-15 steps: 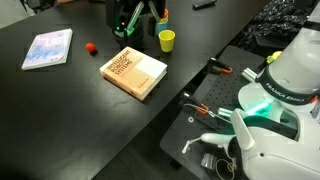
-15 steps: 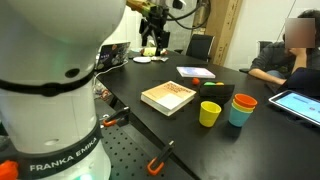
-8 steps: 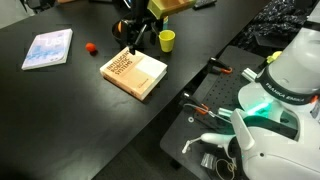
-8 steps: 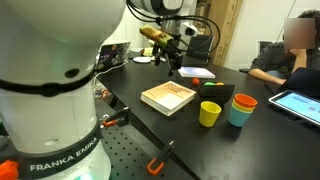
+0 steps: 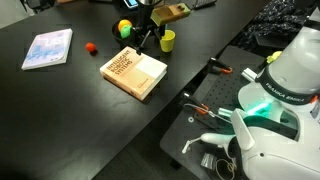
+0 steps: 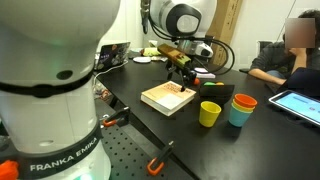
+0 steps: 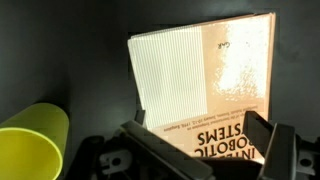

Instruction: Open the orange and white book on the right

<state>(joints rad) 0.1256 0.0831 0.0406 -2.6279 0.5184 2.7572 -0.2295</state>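
At the left of the counter [image 5: 60,115] in an exterior view lies a thin pale blue-white book [image 5: 47,48], and just to its right there is a small red object [image 5: 91,47]. More to the right, near the middle of the counter, lies the orange and white book [image 5: 134,73], flat and closed with the tan-orange cover and its dark lettering upward; it is well apart from the pale book. The tool [image 5: 146,38] hangs over the far end of this book, between the book and the yellow cup [image 5: 167,40], which stands upright just beside that end. The arm reaches over the counter from above and behind, and its wrist is bent so that the tool points downward and a little slanted toward the book. In an exterior view from the opposite side the tool [image 6: 186,80] is low over the far edge of the book [image 6: 165,97]; whether it touches the cover cannot be told. To the right of the book there stand the yellow cup [image 6: 209,114] and a teal cup [image 6: 241,108]. In the wrist view the yellow cup [image 7: 30,140] is at the lower left, the book [image 7: 230,70] shows its white page edges and its cover, and the two fingers [image 7: 268,145] of the tool [image 7: 200,135] stand wide apart with nothing gripped between them.
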